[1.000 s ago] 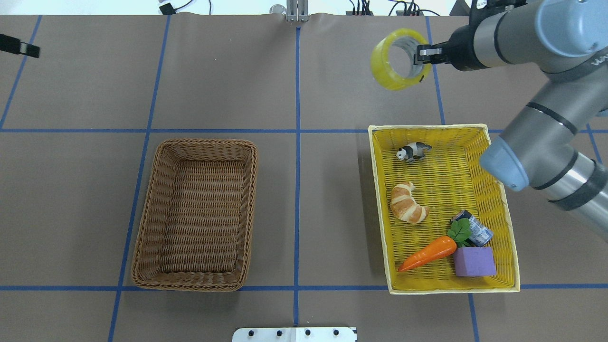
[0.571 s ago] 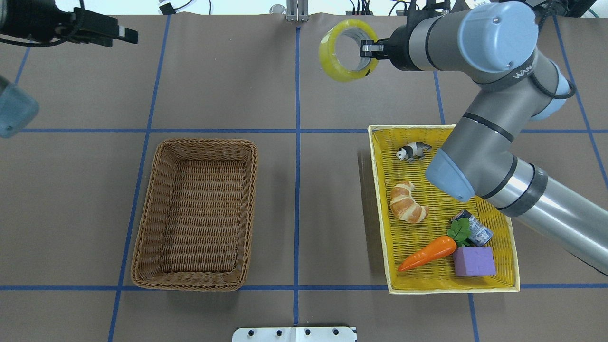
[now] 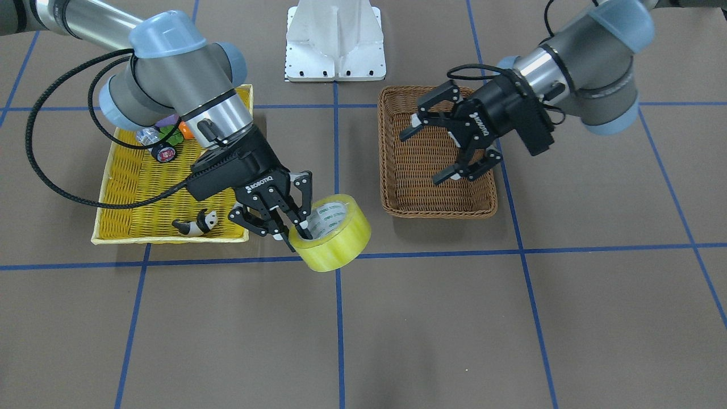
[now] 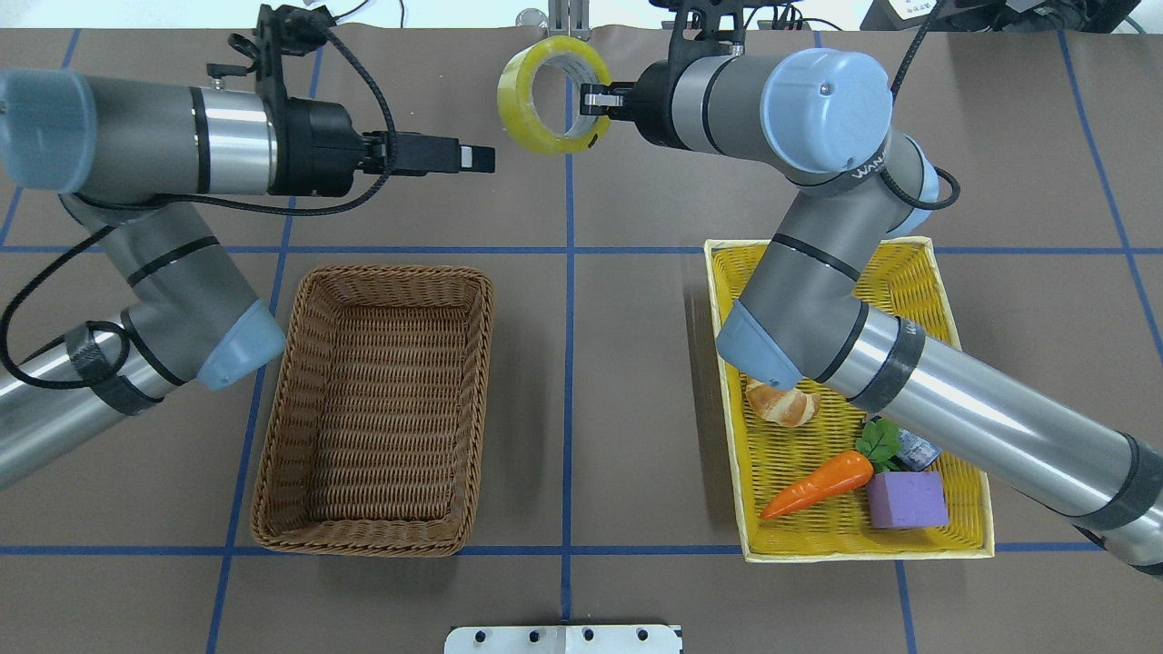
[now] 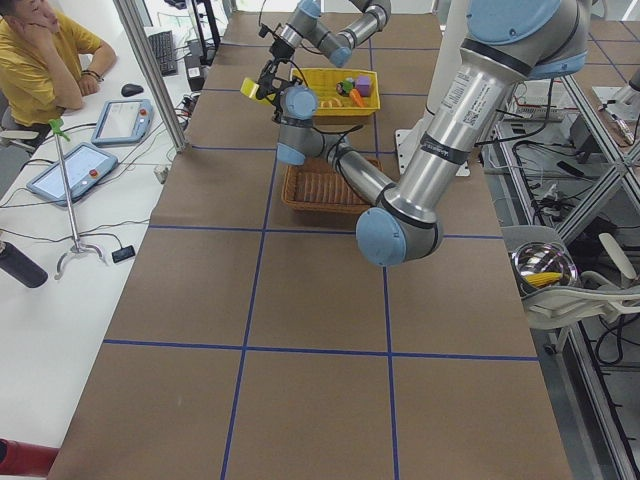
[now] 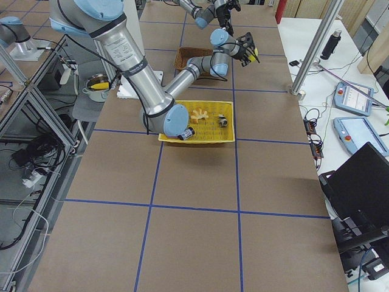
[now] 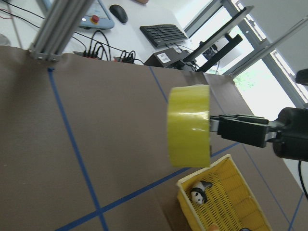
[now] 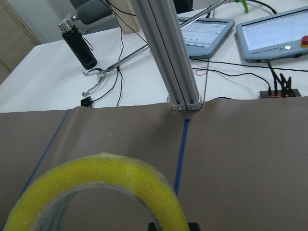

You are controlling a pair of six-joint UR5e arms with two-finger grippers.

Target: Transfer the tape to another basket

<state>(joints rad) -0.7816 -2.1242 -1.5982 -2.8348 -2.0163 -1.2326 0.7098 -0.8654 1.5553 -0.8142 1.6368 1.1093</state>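
The tape (image 4: 513,111) hangs beyond the basket (image 4: 283,409), rightward.

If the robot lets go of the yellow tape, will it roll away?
Likely yes, if it lands on its edge: the tape is a round ring. It seems stiff: no squashing shows where the right gripper pinches one wall. Landing flat, it should stay put.

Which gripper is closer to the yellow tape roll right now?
Right. The right gripper has its jaws shut on the tape; the left gripper is open, facing it across a gap.
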